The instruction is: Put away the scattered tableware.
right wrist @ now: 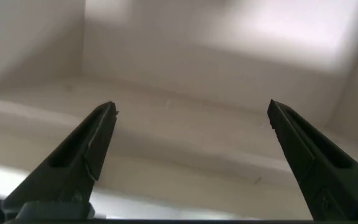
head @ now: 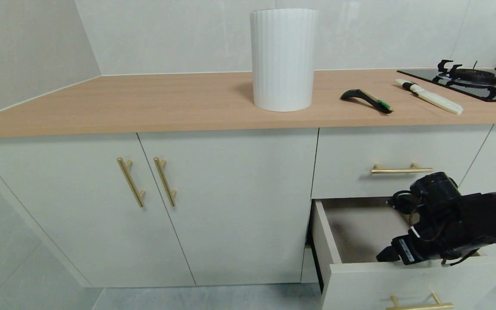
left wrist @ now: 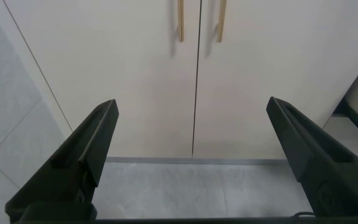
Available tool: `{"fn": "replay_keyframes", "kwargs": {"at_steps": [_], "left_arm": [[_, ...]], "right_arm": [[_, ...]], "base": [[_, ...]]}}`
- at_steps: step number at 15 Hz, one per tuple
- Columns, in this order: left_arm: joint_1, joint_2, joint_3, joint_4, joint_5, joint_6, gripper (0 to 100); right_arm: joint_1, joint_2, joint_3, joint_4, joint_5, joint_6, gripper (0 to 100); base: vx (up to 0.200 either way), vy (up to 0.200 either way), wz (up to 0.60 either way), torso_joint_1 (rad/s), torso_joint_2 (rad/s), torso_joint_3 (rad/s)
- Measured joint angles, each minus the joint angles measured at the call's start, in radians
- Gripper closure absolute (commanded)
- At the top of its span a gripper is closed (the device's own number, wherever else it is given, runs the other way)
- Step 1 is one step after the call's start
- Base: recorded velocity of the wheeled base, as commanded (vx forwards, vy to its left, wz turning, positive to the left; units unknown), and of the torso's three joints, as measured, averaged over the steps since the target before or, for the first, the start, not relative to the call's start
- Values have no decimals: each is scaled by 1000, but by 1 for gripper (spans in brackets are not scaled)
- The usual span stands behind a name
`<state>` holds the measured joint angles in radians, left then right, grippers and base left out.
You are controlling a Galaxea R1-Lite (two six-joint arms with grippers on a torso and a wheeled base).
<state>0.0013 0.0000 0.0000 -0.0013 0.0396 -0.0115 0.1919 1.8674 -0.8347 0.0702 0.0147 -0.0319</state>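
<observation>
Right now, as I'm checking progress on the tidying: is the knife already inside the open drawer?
No, the knife lies on the countertop beside the stove, not in the open drawer below.

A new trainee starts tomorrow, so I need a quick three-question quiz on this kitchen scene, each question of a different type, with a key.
1. True or false: the lower drawer stands open.
2. Which lies nearer the white ribbed container on the counter: A, the green-tipped tool, or B, the white knife?
3. Fill in: the jaws of the right gripper stand ____.
Key: 1 true; 2 A; 3 open.
</observation>
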Motion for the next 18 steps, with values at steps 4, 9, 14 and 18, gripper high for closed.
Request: {"fn": "replay_keyframes", "kwargs": {"at_steps": [4,9,14,18], "left_arm": [[0,0,0,0,0,0,0],[0,0,0,0,0,0,0],[0,0,0,0,0,0,0],[0,0,0,0,0,0,0]], "right_arm": [[-1,-53,-3,182,0,0,0],[-1,-89,37,325,3,3,0],[1,-106,138,340,-1,0,0],[10,-144,195,338,0,0,0]], "base": [[0,0,0,0,0,0],[0,0,0,0,0,0],[0,0,0,0,0,0],[0,0,0,0,0,0]]}}
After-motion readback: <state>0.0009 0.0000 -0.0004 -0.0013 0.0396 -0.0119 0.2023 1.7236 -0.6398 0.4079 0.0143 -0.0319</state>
